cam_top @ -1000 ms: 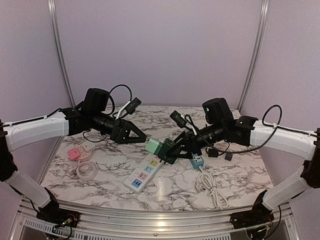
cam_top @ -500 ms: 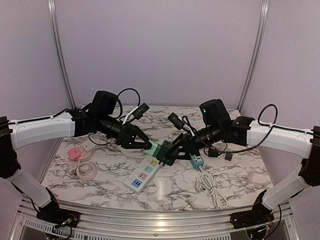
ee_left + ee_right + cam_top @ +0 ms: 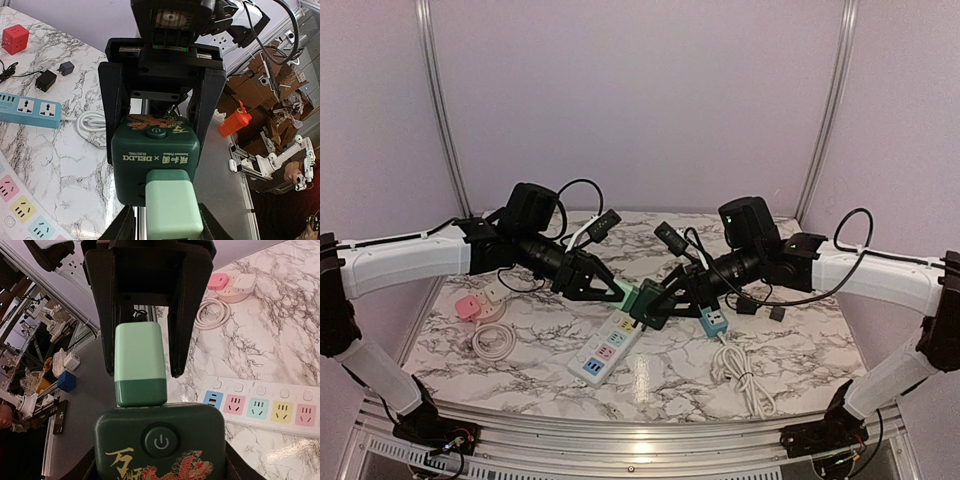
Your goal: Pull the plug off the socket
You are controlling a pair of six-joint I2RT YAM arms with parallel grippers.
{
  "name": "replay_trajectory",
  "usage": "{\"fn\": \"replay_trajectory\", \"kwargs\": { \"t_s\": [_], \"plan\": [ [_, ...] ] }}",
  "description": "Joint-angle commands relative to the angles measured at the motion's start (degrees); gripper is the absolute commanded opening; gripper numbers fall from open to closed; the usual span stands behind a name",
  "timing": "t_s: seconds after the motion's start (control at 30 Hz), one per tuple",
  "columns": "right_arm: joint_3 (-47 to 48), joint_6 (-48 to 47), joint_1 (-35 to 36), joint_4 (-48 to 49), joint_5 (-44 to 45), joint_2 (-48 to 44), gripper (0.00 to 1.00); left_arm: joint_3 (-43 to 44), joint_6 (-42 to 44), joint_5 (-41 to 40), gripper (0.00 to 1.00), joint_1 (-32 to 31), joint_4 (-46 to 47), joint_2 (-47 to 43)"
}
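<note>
A dark green cube socket (image 3: 653, 303) with a power button and a dragon print is held above the table. A light green plug (image 3: 629, 296) sticks out of its left side. My right gripper (image 3: 658, 303) is shut on the socket (image 3: 160, 445), with a finger on each side. My left gripper (image 3: 618, 291) is open, its fingers (image 3: 177, 330) standing astride the plug (image 3: 139, 362) with small gaps. In the left wrist view the plug (image 3: 172, 207) sits between my left gripper's (image 3: 165, 226) fingers, seated in the socket (image 3: 155, 150).
A white power strip (image 3: 608, 345) with coloured outlets lies below the grippers. A teal strip (image 3: 713, 322) and a white coiled cable (image 3: 745, 378) lie to the right. Pink and white sockets (image 3: 480, 306) with a cable coil lie at the left. Black adapters (image 3: 760, 305) sit behind.
My left arm has moved right and its fingers have come round the light green plug. My right gripper has shifted the socket slightly left toward it.
</note>
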Motion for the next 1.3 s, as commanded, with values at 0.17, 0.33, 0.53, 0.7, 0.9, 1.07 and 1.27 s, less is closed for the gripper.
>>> {"fn": "replay_trajectory", "kwargs": {
  "t_s": [0.17,0.33,0.53,0.7,0.9,1.07,1.27],
  "plan": [
    [1.7,0.4,-0.2,3.7,-3.7,1.4,0.26,0.4,-1.7,5.0,0.30,-0.7,1.3,1.0],
    [1.2,0.1,-0.4,3.8,-4.6,1.7,0.26,-1.0,-3.4,6.1,0.16,-1.0,3.2,0.6],
    [-0.5,0.0,-1.3,4.2,-6.6,1.7,0.26,-1.1,-2.7,4.7,0.00,-0.7,1.8,-0.5],
    [-2.3,-0.1,-1.4,4.0,-6.4,1.3,0.25,-0.5,-1.4,3.4,0.00,1.0,-0.6,-1.5],
    [-3.6,0.2,-1.4,4.2,-5.3,0.5,0.24,2.0,2.6,1.4,0.00,1.7,-7.6,-1.0],
    [-4.6,0.2,-1.4,4.0,-4.9,0.3,0.24,3.2,4.5,0.7,0.00,2.5,-10.5,-1.2],
    [-5.2,0.1,-1.4,4.1,-4.7,0.0,0.24,5.2,6.7,0.6,0.00,3.2,-14.2,-0.4]
  ]
}}
